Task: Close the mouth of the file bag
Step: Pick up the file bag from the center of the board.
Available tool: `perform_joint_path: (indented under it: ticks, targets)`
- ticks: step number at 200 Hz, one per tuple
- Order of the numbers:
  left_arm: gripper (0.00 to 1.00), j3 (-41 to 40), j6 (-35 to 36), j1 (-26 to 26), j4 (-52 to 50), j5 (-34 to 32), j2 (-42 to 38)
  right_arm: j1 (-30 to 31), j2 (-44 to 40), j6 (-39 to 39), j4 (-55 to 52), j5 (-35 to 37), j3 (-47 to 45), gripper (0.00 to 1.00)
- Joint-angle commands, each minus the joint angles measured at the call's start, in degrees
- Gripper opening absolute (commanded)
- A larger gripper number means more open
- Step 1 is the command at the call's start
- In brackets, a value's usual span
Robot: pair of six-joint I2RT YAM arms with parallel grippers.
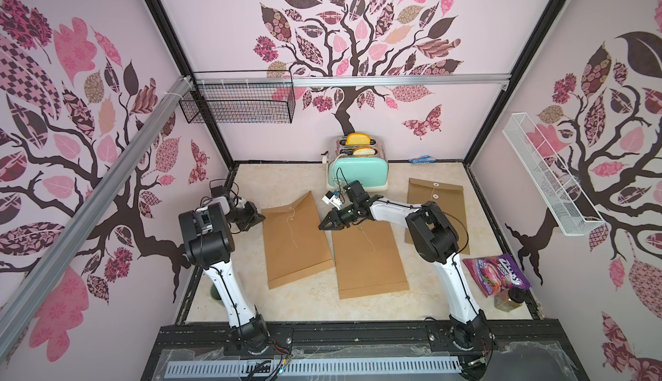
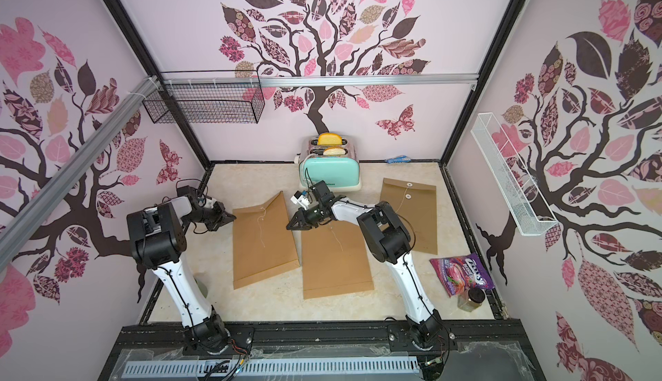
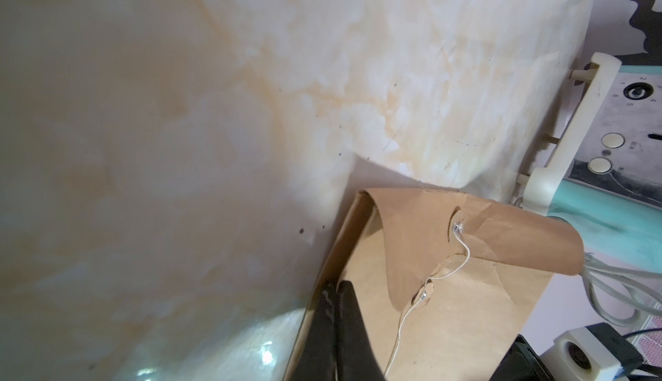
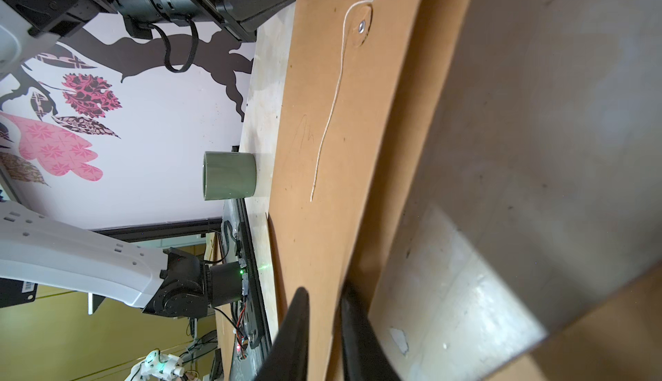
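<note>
1. The cream marbled desk [image 1: 283, 182] is carrying three bags, a toaster and both arms' working ends.
2. Three flat brown kraft-paper file bags are lying on it in a row. The left file bag [image 1: 297, 250] is sitting just beside the middle file bag [image 1: 370, 264], their near corners almost meeting. The right file bag [image 1: 442, 211] is lying well apart, partly under the right arm.
3. A mint-green toaster [image 1: 358, 173] is standing at the back edge, behind the bags, with two bread slices poking up from its slots.
4. The left tool [image 1: 260, 219] is reaching the left file bag at its outer far corner. In the left wrist view its black fingers [image 3: 353, 325] are lying clenched together over the bag's side edge, pinching the paper.
5. The right tool [image 1: 322, 226] is pointing into the gap between the left and middle bags' far corners. In the right wrist view its fingers [image 4: 297, 325] are standing slightly parted, and no paper is showing as gripped between them.
6. The left bag's pointed flap [image 3: 430, 239] is curling over the mouth, one side arching up off the bag.
7. A thin white string [image 3: 398, 332] is trailing loose from the flap's eyelet down the bag's face.
</note>
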Motion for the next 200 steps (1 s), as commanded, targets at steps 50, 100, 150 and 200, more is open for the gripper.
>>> perform_joint_path:
  ticks: [50, 100, 150, 200]
  targets:
    - [0.0, -3.77, 4.15, -0.75, 1.77, 6.42, -9.79, -3.53, -7.72, 0.92, 5.04, 2.97, -4.73, 0.42]
    - [0.0, -8.79, 2.5, -0.61, 7.16, 12.03, -18.77, -4.84, -9.72, -2.83, 0.88, 5.02, -4.74, 0.44]
    - [0.0, -13.08, 5.29, -1.23, 9.96, 17.63, -27.07, -7.15, -16.08, -4.97, 4.43, 6.14, -7.8, 0.62]
    - [0.0, -16.21, 2.87, -2.06, 12.26, 17.92, -35.97, -7.95, -16.19, -8.18, 3.31, 7.11, -2.25, 0.67]
